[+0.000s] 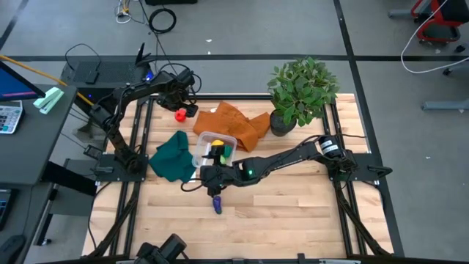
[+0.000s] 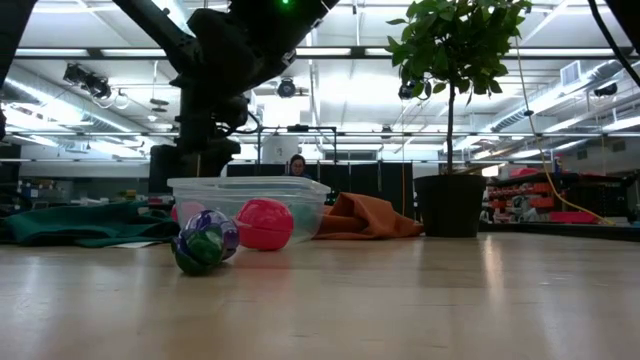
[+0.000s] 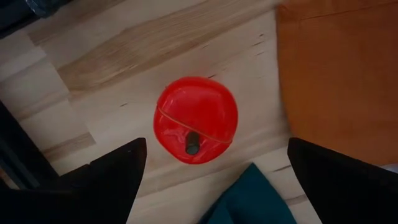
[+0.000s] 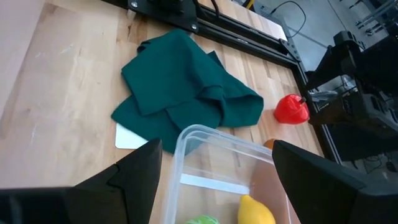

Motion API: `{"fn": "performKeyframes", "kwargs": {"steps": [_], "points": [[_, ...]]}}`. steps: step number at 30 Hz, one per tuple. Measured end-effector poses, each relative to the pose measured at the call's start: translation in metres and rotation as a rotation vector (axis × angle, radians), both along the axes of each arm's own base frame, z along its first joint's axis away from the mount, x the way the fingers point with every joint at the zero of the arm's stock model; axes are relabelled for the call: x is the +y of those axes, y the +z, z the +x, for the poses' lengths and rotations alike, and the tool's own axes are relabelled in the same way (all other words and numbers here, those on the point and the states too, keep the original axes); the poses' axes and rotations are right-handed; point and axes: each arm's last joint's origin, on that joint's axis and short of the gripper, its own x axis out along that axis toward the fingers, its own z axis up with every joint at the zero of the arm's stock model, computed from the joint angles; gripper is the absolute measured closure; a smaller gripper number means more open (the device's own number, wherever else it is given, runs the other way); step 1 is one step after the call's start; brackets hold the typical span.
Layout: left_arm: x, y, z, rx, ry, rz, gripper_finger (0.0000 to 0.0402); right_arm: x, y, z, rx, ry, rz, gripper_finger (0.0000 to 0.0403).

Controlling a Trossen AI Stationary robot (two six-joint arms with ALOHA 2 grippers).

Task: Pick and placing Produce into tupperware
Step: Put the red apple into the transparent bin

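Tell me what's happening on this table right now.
Two robot arms are sorting toy produce into a clear plastic tupperware box. The left hand hangs open above a red toy fruit lying on the wood beside an orange cloth. The right hand hovers open at the box, which already holds a yellow piece. A purple-green piece remains outside.

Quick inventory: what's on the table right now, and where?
tupperware: one, clear, table centre
yellow produce: one, inside tupperware
green produce: one, inside tupperware
red produce: one, bare wood beside orange cloth
purple produce: one, bare wood on the near side of the tupperware
orange cloth: one, behind tupperware
green cloth: one, dark, left of tupperware
potted plant: one, back right
left tool: open, above red produce
right tool: open, at tupperware's near edge
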Motion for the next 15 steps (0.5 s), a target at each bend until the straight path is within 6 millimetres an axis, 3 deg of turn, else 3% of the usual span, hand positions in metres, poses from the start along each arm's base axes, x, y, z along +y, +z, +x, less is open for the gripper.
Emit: {"fn": "performKeyframes", "kwargs": {"steps": [15], "points": [[-0.0007,0.0,0.0009,-0.024,0.001,-0.019,0.0005,0.005,-0.0007,-0.0017,0.011,0.009,-0.001,0.0136]]}}
